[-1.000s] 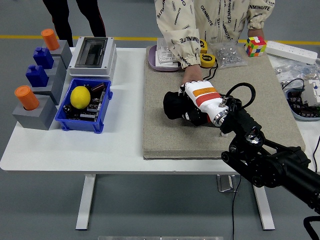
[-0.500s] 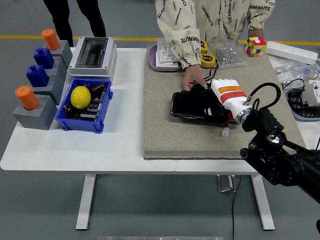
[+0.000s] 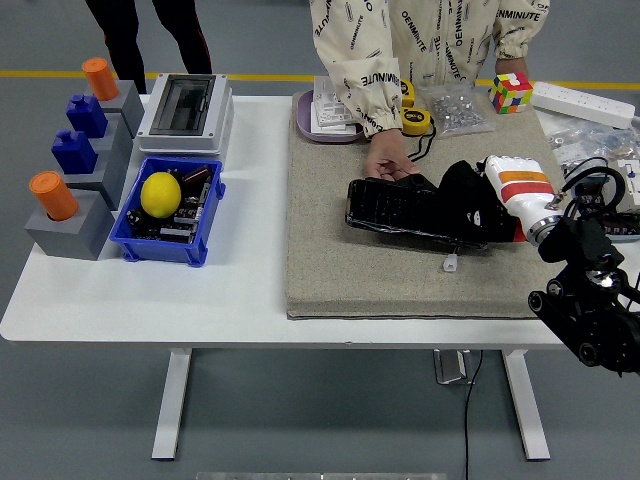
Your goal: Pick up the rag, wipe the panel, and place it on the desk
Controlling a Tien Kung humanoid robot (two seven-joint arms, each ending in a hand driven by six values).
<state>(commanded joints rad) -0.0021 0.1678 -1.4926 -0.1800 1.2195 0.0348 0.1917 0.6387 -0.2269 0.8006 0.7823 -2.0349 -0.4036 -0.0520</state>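
Right hand [image 3: 497, 198]: fingers closed on the black rag [image 3: 468, 205], pressing it on the panel's right end.
Panel [image 3: 395, 209]: flat on the grey mat [image 3: 330, 265]; a person's hand [image 3: 385, 158] holds its far edge.
Free room: bare mat in front of the panel.
Change: hand and rag moved from the panel's left end to its right.

The person's cream jacket [image 3: 400, 40] carries the repeated printed word "OENMINUTE" across chest and sleeves; no other text on the table is legible.
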